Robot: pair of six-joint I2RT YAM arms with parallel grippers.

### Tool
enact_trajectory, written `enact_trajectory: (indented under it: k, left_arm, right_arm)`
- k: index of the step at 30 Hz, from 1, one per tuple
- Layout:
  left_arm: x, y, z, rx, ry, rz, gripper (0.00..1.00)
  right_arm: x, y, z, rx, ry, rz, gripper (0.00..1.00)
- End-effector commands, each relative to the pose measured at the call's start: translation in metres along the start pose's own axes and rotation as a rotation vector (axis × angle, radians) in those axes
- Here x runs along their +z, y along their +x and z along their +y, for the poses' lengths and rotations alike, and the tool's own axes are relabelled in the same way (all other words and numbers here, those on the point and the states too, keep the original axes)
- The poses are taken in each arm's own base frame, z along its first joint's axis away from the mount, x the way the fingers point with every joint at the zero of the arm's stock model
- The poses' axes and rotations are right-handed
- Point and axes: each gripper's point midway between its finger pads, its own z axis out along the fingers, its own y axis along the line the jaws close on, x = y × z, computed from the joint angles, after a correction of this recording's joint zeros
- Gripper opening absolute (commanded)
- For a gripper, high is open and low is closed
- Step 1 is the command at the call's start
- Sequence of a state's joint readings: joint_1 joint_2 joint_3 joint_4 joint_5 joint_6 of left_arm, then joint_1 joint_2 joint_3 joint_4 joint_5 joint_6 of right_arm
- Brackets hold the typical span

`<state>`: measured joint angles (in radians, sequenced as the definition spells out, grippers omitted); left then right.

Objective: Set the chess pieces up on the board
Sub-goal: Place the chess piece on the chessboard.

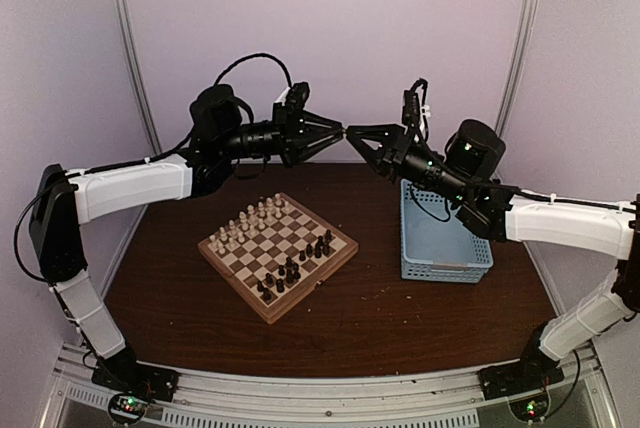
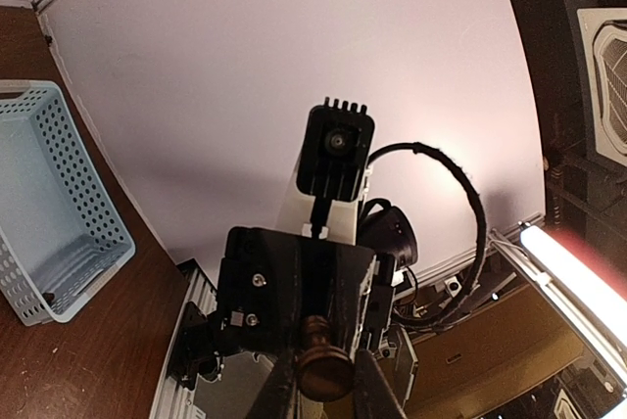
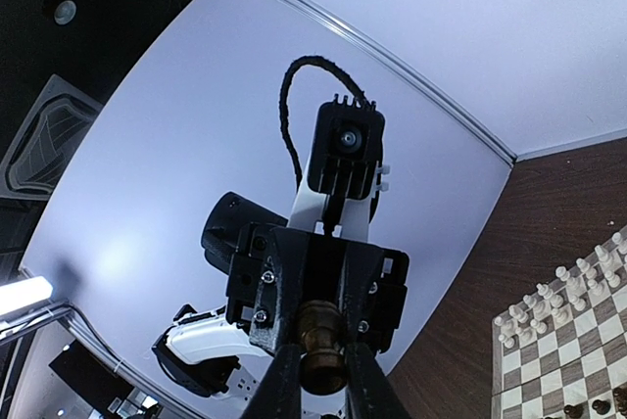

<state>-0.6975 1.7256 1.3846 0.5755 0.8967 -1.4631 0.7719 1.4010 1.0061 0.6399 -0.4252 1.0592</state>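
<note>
Left wrist, round dark wooden chess piece point(image 2: 325, 370)

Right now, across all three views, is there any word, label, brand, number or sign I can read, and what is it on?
None can be read.
The board and the blue basket carry no visible print.
The dark chess piece, pinched between the left gripper and the right gripper, shows no marking.

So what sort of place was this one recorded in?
Probably a lab robot cell: pale walls with metal corner posts, arms bolted to a rail at the table edge, a chessboard and basket.
</note>
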Motion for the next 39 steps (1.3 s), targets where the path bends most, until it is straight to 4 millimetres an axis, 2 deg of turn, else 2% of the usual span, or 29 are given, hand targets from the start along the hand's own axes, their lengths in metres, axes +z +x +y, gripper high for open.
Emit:
enact_trajectory:
  k: [1, 7, 8, 11, 14, 16, 19, 20, 22, 26, 33, 39]
  left_arm:
    - [-0.003, 0.000, 0.001, 0.013, 0.009, -0.002, 0.15]
    - [-0.003, 0.002, 0.002, 0.021, 0.007, 0.001, 0.15]
    - [-0.004, 0.002, 0.002, 0.029, 0.007, 0.001, 0.18]
    - [-0.007, 0.003, 0.000, 0.067, -0.013, 0.008, 0.37]
    - [-0.020, 0.001, -0.001, 0.127, -0.076, 0.002, 0.56]
    - [-0.035, -0.003, 0.003, 0.185, -0.153, -0.013, 0.64]
    - [-0.064, -0.010, 0.009, 0.261, -0.302, -0.054, 0.71]
    - [-0.076, -0.007, 0.020, 0.248, -0.391, -0.051, 0.72]
    - [-0.096, -0.008, 0.026, 0.301, -0.511, -0.065, 0.74]
    - [-0.123, -0.007, 0.033, 0.394, -0.683, -0.075, 0.74]
    - [-0.151, -0.006, 0.039, 0.479, -0.849, -0.087, 0.74]
    - [-0.165, -0.006, 0.036, 0.532, -0.907, -0.113, 0.75]
  right_arm:
    - [-0.005, -0.013, 0.021, -0.022, -0.066, -0.038, 0.15]
    - [-0.004, -0.011, 0.020, -0.028, -0.062, -0.030, 0.05]
    - [-0.004, -0.011, 0.019, -0.031, -0.055, -0.026, 0.05]
    - [-0.007, -0.010, 0.013, -0.050, -0.015, -0.014, 0.04]
    - [-0.014, -0.004, 0.001, -0.093, 0.066, 0.024, 0.03]
    - [-0.020, 0.002, -0.012, -0.156, 0.150, 0.069, 0.03]
    - [-0.034, 0.015, -0.036, -0.242, 0.311, 0.176, 0.03]
    - [-0.040, 0.021, -0.046, -0.273, 0.370, 0.228, 0.03]
    - [-0.052, 0.033, -0.066, -0.322, 0.488, 0.345, 0.03]
    - [-0.060, 0.048, -0.086, -0.406, 0.596, 0.521, 0.02]
    - [-0.053, 0.077, -0.129, -0.540, 0.718, 0.761, 0.03]
    - [-0.045, 0.092, -0.170, -0.655, 0.821, 0.888, 0.04]
